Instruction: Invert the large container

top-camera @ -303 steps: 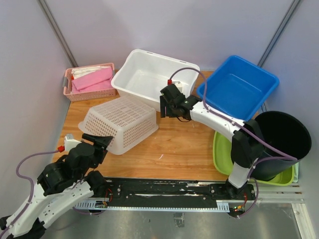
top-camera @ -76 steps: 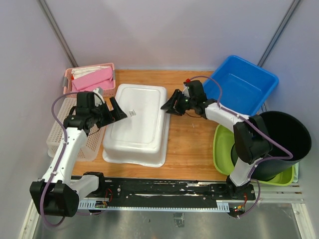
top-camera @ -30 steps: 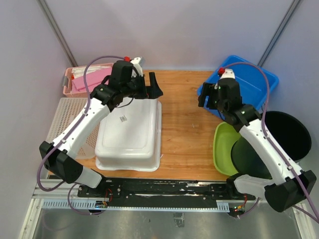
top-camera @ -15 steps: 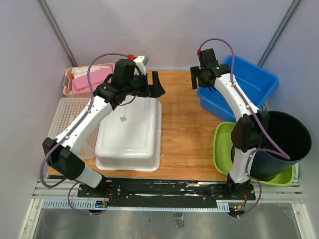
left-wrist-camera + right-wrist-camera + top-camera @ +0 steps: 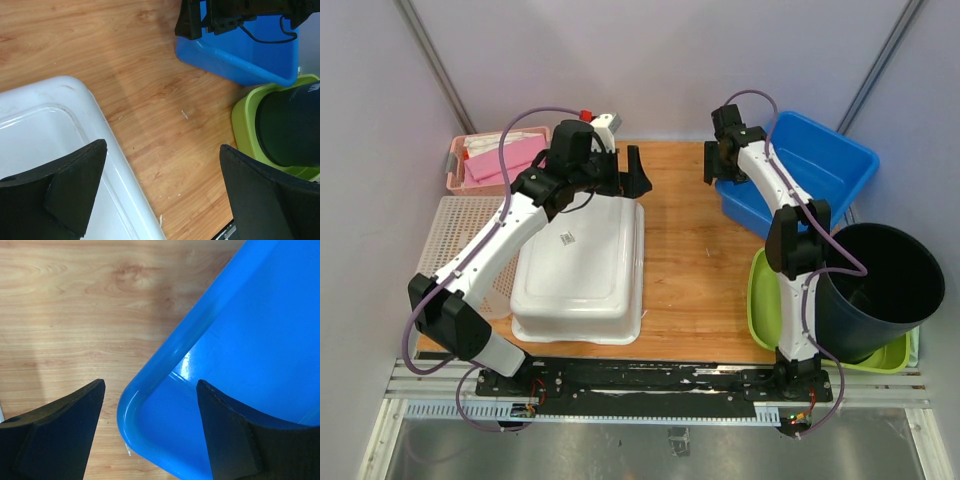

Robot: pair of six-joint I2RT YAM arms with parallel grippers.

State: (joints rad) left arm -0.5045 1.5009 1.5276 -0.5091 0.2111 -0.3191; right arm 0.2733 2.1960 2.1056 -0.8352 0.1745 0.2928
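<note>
The left arm is arching over the white tub, the left gripper hanging released above the tub's far end. The right gripper, also released, is hovering over the blue bin's corner. The tub is lying bottom-up at the table's left, long axis running near-to-far.

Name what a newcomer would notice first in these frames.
The big white tub lies bottom-up on the left half of the table, with the open left pincer hovering over its far end. At the far right, the open right pincer hangs over a corner of the blue bin.
</note>
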